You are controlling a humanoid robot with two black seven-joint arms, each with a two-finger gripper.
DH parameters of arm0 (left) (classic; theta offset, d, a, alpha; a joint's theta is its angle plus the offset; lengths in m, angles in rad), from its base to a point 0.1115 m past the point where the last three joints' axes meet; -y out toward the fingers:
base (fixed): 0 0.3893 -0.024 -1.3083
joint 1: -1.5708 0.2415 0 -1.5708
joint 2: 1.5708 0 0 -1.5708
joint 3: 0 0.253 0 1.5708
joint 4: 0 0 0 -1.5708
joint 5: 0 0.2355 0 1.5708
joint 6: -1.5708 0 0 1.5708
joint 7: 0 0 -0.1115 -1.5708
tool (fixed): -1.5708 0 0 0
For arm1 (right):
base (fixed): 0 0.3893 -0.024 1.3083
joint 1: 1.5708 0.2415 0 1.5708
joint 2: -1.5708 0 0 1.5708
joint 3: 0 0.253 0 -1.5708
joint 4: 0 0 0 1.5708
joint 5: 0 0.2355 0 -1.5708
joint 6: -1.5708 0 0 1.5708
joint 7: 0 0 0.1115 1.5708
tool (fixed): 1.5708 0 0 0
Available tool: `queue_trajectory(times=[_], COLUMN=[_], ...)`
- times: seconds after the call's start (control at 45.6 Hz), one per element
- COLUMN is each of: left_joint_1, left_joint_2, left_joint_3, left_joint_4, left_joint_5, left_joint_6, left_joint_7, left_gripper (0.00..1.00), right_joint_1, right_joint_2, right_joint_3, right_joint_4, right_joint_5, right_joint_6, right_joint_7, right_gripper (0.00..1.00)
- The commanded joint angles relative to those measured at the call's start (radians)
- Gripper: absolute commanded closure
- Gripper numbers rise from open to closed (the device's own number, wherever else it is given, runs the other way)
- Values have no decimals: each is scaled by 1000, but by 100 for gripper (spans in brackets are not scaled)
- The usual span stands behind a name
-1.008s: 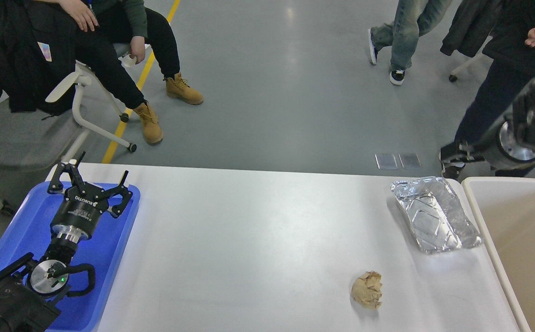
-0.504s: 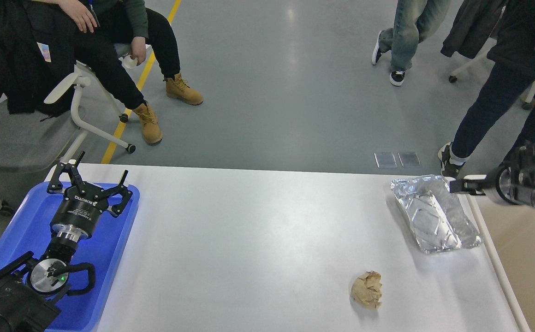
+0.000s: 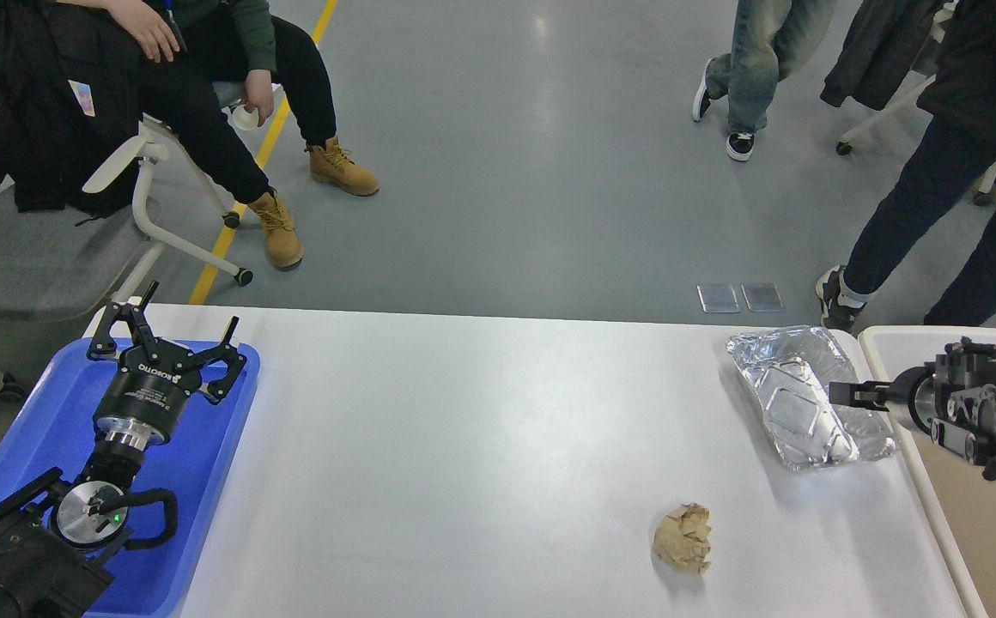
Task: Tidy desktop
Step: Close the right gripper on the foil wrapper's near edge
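The white desktop (image 3: 481, 446) holds a crumpled silver foil tray (image 3: 794, 399) at the far right and a crumpled brown paper ball (image 3: 683, 538) near the front right. My left gripper (image 3: 173, 335) is open and empty, hovering over the back of the blue tray (image 3: 206, 481) at the left. My right gripper (image 3: 841, 394) comes in from the right, pointing left, with its tip over the foil tray's right side. It is seen edge-on, so its fingers cannot be told apart.
A beige bin (image 3: 992, 532) stands against the table's right edge, under my right arm. People and office chairs (image 3: 142, 172) are on the grey floor beyond the table's far edge.
My right arm has come down and leftward from the upper right, and its tip is now over the foil tray's right side. The left arm, foil tray and paper ball have not moved.
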Motion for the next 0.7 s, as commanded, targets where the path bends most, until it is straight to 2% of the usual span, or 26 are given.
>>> queue_trajectory(times=[0.0,0.307,0.679], left_joint_1=[0,0,0], left_joint_2=[-1,-1,1], left_joint_3=[0,0,0], left_joint_4=[0,0,0], left_joint_5=[0,0,0], left_joint_6=[0,0,0], left_joint_7=[0,0,0], left_gripper=[1,1,1], right_joint_1=[-96,-153,-181], right_joint_2=[3,21,30], right_joint_3=[61,61,69], right_joint_4=[-84,-104,-102], right_joint_5=[-8,-108,-160], right_joint_6=[-39,-129,-154], right_joint_7=[3,9,9], right_gripper=[1,3,25])
